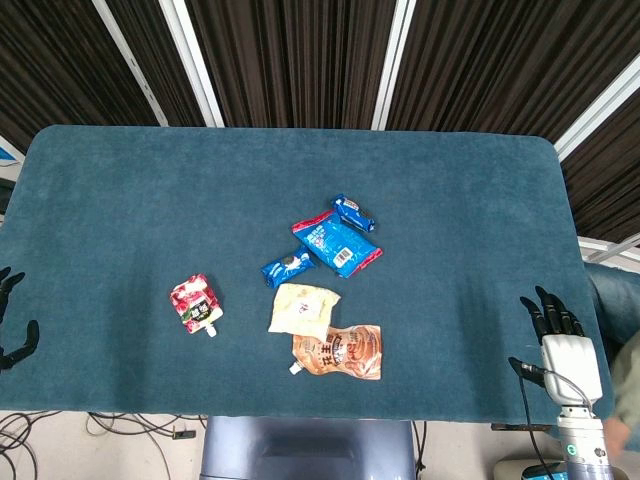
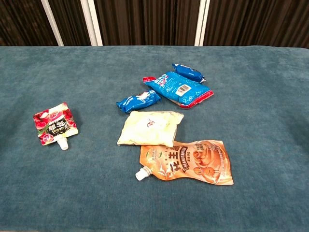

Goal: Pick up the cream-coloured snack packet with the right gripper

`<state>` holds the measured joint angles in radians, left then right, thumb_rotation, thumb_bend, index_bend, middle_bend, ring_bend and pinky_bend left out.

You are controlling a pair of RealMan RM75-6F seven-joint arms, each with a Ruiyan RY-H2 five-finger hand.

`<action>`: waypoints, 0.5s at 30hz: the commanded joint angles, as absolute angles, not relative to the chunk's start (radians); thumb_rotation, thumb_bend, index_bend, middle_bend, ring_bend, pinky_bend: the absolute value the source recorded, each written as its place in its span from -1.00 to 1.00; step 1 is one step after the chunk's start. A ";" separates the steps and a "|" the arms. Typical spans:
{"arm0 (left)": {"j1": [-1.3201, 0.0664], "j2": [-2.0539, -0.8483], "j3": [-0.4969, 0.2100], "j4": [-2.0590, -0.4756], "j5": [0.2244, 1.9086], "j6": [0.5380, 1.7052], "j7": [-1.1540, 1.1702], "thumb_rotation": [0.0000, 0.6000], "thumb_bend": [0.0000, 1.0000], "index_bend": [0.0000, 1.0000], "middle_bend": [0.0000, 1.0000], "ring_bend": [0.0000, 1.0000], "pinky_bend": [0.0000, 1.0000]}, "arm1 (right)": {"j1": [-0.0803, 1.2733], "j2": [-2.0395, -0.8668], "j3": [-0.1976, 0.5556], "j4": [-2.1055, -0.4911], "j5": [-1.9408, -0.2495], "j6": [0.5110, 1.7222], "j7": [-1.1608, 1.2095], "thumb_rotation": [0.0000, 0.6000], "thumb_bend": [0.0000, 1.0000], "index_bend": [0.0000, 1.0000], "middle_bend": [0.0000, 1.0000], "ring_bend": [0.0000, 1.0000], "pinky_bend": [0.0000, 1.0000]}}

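Observation:
The cream-coloured snack packet (image 1: 303,309) (image 2: 151,127) lies flat near the table's middle, just above an orange spouted pouch (image 1: 340,352) (image 2: 189,162) that touches its lower edge. My right hand (image 1: 556,332) hovers at the table's front right edge, far to the right of the packet, fingers spread and holding nothing. My left hand (image 1: 12,320) shows only partly at the far left edge, fingers apart and empty. Neither hand appears in the chest view.
A small blue packet (image 1: 288,267) (image 2: 138,101) lies just above the cream one. A larger blue bag (image 1: 337,242) (image 2: 177,87) and another small blue packet (image 1: 353,212) (image 2: 189,73) sit behind. A red spouted pouch (image 1: 195,304) (image 2: 54,123) lies left. The teal table (image 1: 460,210) spans the view.

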<state>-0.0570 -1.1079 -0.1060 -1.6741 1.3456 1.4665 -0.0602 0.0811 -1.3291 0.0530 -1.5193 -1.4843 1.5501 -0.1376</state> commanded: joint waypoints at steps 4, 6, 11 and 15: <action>-0.056 -1.107 -0.106 -1.677 1.344 1.467 -0.062 1.00 -0.04 -0.77 -0.92 -0.76 -0.85 | 0.082 -1.320 0.055 -1.529 -1.472 1.526 -0.121 1.00 -0.73 -0.69 -0.89 -0.82 -0.58; -0.056 -1.105 -0.108 -1.677 1.343 1.468 -0.063 1.00 -0.04 -0.78 -0.92 -0.76 -0.85 | 0.082 -1.317 0.054 -1.531 -1.468 1.516 -0.117 1.00 -0.73 -0.69 -0.89 -0.82 -0.59; -0.058 -1.105 -0.108 -1.675 1.342 1.464 -0.066 1.00 -0.04 -0.78 -0.92 -0.76 -0.85 | 0.080 -1.311 0.055 -1.535 -1.468 1.512 -0.108 1.00 -0.73 -0.70 -0.89 -0.82 -0.58; -0.060 -1.107 -0.109 -1.673 1.341 1.460 -0.064 1.00 -0.04 -0.77 -0.92 -0.76 -0.85 | 0.081 -1.303 0.055 -1.547 -1.461 1.494 -0.079 1.00 -0.73 -0.70 -0.89 -0.82 -0.59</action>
